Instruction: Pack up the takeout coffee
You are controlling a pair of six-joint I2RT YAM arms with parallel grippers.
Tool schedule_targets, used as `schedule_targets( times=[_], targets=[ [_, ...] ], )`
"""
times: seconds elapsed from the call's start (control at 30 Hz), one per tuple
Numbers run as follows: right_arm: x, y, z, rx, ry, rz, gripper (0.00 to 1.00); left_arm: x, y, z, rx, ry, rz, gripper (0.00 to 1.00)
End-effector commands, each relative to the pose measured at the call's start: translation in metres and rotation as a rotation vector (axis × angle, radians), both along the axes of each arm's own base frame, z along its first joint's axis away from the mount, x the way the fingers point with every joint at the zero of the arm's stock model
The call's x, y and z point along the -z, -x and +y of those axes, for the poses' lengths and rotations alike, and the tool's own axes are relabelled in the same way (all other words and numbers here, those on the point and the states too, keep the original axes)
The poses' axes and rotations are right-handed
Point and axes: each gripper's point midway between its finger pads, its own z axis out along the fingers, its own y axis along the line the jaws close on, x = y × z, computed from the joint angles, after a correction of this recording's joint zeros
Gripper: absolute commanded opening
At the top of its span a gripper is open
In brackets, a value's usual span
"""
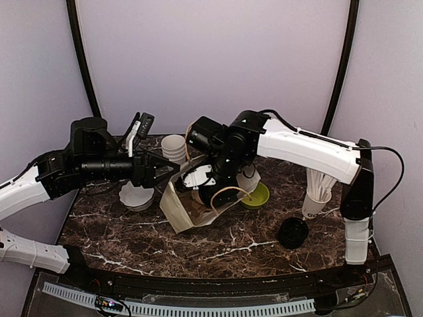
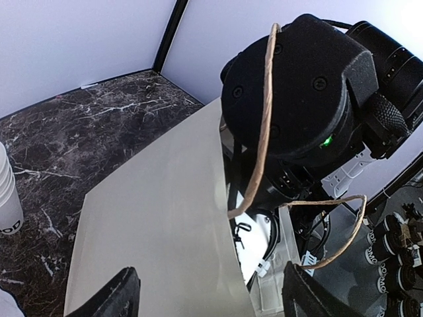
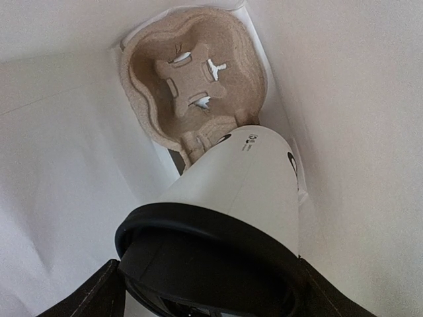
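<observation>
Coffee cup (image 3: 244,178), clamped by right gripper (image 3: 205,294), hangs in bag (image 3: 66,165) over carrier (image 3: 192,79), left gripper (image 2: 211,298) spread wide.

Left wrist view: white letters "MOD" stand on dark round parts (image 2: 383,254) at lower right; repeats below are partly cut off. Dark letters "OD", clipped by the frame edge, stand on the stacked white cups (image 2: 8,198).

Right wrist view: small dark print on the takeout coffee cup (image 3: 244,178) is illegible.

Top view: lettering on the cup of white sticks (image 1: 316,206) is illegible.
</observation>
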Motion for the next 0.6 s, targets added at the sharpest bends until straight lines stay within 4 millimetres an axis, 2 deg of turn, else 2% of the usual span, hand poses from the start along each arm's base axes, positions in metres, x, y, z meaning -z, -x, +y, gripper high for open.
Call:
schedule_targets(
  times=[0.0, 0.33, 0.57],
  targets=[
    [-0.001, -0.004, 0.003, 0.021, -0.02, -0.012, 0.46, -0.017, -0.001, -0.004, 0.002, 0.041, -0.029, 0.76],
    [-0.003, 0.006, -0.004, -0.013, -0.011, 0.026, 0.45, 0.036, -0.022, 0.015, -0.143, -0.159, 0.032, 0.73],
    [-0.022, 0.032, -0.011, -0.108, -0.055, 0.097, 0.45, 0.052, -0.036, 0.022, -0.209, -0.241, 0.028, 0.73]
  ],
)
